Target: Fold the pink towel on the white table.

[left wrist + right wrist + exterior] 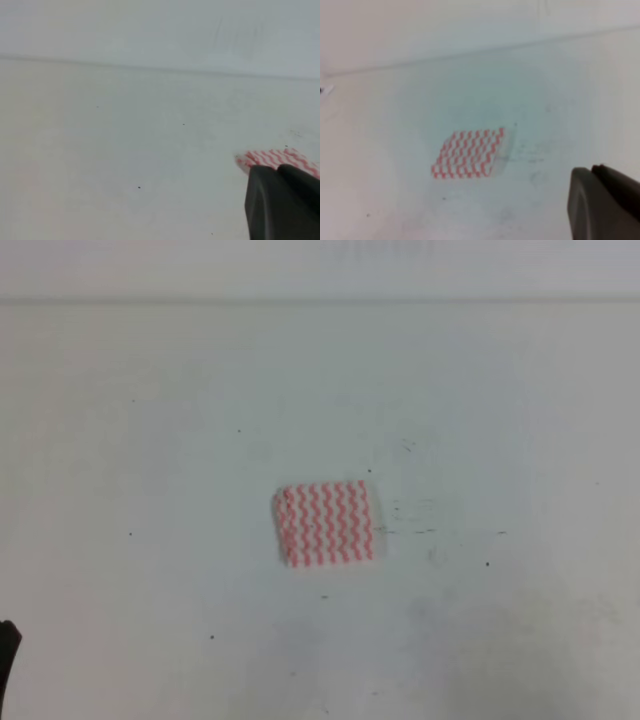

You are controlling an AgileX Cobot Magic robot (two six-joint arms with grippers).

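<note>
Lab-like bench: bare scuffed white table [150, 440].

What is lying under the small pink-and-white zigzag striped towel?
The pink-and-white zigzag striped towel lies flat, directly on the plain white table. The tabletop it covers cannot be seen, and no bulge suggests anything hidden beneath.

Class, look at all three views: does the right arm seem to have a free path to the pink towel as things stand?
Probably yes. The pink towel lies flat and alone on the white table, nothing on or beside it. In the right wrist view the right end effector sits apart from it, only bare tabletop between.
</note>
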